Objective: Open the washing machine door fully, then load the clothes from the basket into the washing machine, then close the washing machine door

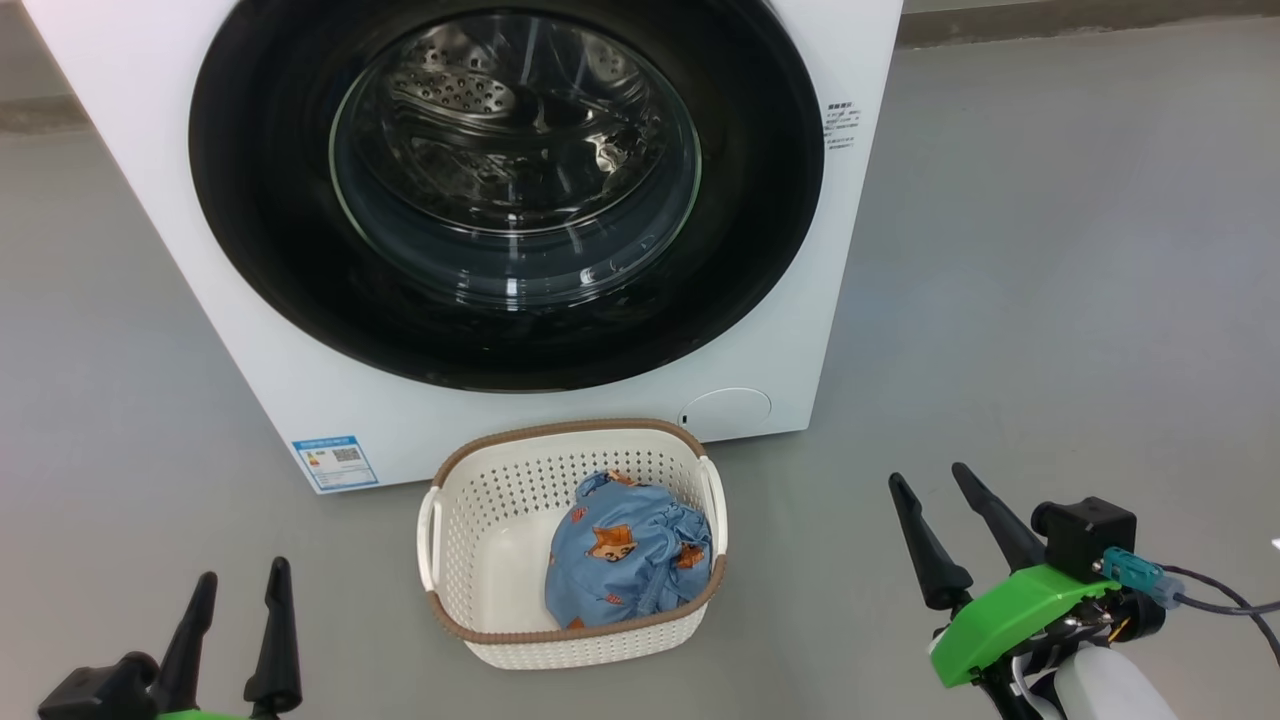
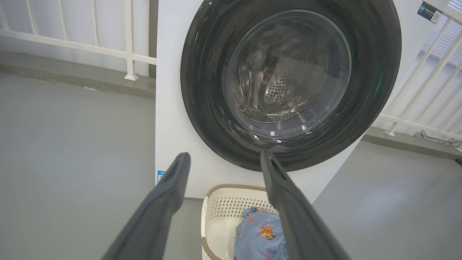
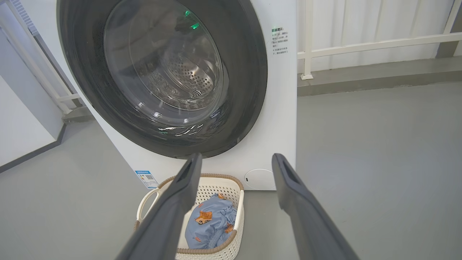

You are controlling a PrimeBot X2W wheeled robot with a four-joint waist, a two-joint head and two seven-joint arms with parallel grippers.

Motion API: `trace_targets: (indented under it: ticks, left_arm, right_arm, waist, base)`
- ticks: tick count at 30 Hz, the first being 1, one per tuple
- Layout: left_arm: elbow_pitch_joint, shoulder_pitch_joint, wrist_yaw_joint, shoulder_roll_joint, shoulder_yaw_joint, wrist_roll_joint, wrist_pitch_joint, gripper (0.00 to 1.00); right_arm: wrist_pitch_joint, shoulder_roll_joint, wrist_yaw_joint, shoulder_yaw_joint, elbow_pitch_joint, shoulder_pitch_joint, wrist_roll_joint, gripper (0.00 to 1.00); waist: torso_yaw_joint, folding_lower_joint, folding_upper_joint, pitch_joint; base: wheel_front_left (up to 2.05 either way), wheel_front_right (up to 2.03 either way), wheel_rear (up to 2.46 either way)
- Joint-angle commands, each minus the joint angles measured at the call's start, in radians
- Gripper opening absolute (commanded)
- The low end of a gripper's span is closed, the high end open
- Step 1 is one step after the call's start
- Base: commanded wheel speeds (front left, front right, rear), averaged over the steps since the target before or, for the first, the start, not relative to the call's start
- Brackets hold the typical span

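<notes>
The washing machine door (image 1: 505, 180), a glossy black rim round a bulging clear window, sat shut against the white washing machine (image 1: 290, 390). The steel drum showed dimly through the glass. Below it, on the grey floor (image 1: 1020, 300), stood the cream basket (image 1: 480, 530) with the blue fox-print clothes (image 1: 625, 560) bundled toward its right side. The left jaws stood apart to the basket's left and the right jaws stood apart to its right, both touching nothing. The machine's top was cut off.
</notes>
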Motion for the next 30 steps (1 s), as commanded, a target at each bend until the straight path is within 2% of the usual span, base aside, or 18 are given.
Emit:
trace_targets:
  ticks: [1, 17, 30]
  left_arm:
    - [-0.023, -0.014, -0.003, 0.024, 0.031, 0.037, -0.016, 1.00]
    - [-0.001, -0.018, -0.001, 0.022, 0.065, 0.219, -0.063, 1.00]
    - [0.026, -0.025, 0.010, 0.005, 0.100, 0.216, -0.063, 1.00]
  right_arm:
    - [-0.016, -0.009, -0.001, 0.030, -0.018, -0.046, -0.034, 1.00]
    - [-0.063, -0.007, -0.001, 0.018, 0.008, -0.081, -0.238, 1.00]
    - [-0.063, 0.032, -0.001, -0.068, -0.009, -0.066, -0.272, 1.00]
  waist:
    - [0.000, 0.0000, -0.0001, 0.001]
    - [-0.002, 0.0000, -0.0001, 0.004]
    - [-0.001, 0.0000, -0.0001, 0.002]
  base:
    - [0.00, 0.00, 0.00]
    - [0.00, 0.00, 0.00]
    - [0.00, 0.00, 0.00]
